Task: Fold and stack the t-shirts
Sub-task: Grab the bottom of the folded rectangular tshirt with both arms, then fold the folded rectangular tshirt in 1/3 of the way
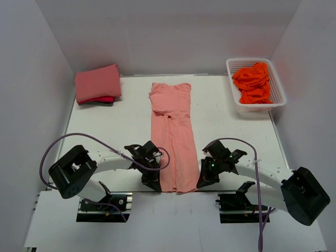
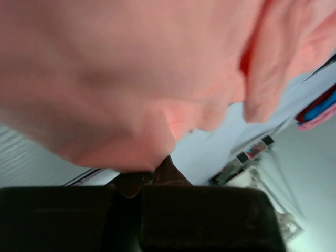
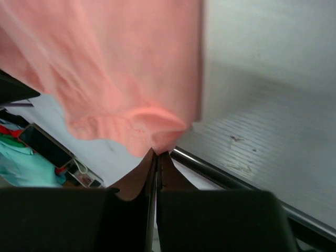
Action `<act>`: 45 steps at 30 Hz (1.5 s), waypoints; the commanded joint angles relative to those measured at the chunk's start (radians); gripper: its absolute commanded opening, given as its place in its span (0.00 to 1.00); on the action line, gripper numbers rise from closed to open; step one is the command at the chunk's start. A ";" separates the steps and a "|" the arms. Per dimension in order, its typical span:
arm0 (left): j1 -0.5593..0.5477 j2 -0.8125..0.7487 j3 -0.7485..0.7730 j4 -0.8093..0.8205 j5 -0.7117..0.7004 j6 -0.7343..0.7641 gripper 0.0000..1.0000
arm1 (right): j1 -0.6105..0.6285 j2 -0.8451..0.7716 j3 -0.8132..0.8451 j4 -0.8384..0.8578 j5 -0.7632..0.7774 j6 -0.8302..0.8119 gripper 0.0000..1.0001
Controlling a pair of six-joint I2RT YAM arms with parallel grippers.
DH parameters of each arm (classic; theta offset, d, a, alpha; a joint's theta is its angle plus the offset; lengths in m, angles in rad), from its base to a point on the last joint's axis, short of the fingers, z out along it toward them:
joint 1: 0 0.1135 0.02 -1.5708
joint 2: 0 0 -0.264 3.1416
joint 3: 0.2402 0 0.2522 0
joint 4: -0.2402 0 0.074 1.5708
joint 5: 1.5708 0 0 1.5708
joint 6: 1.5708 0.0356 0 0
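The left claw point(image 1: 154, 182) is pressed together on the near left corner of the salmon t-shirt point(image 1: 173, 139). The right claw point(image 1: 203, 181) pinches the shirt's near right corner. The shirt lies as a long narrow strip down the middle of the worktop point(image 1: 231, 131), its hem at the near edge and its sleeves folded inward. A folded pile point(image 1: 97, 83) sits at the far left corner, and a white basket point(image 1: 261, 108) of orange clothes point(image 1: 253, 83) at the far right.

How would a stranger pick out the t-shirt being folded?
On the white table, look between the left arm and the right arm. The salmon t-shirt lies there as one long strip, unlike the folded stack and the basket's orange heap.
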 commanded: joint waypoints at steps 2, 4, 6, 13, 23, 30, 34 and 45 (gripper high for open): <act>-0.005 -0.040 0.109 -0.068 -0.097 0.033 0.00 | 0.007 0.018 0.095 -0.051 0.060 -0.023 0.00; -0.005 -0.062 0.149 -0.091 -0.109 0.052 0.00 | 0.006 0.001 0.135 -0.065 0.086 -0.026 0.00; 0.013 -0.062 0.189 -0.140 -0.122 0.052 0.00 | 0.003 -0.004 0.176 -0.098 0.122 -0.033 0.00; 0.059 0.038 0.459 -0.372 -0.418 0.052 0.00 | -0.011 0.122 0.429 -0.226 0.316 -0.093 0.00; 0.242 0.163 0.724 -0.328 -0.530 0.052 0.00 | -0.091 0.366 0.790 -0.217 0.429 -0.214 0.00; 0.300 0.266 0.887 -0.273 -0.519 0.112 0.00 | -0.149 0.510 0.964 -0.158 0.387 -0.257 0.00; 0.340 0.315 0.910 -0.283 -0.499 0.112 0.00 | -0.180 0.598 1.039 -0.153 0.349 -0.266 0.00; 0.409 0.395 0.872 -0.187 -0.415 0.112 0.00 | -0.247 0.740 1.080 -0.115 0.278 -0.216 0.00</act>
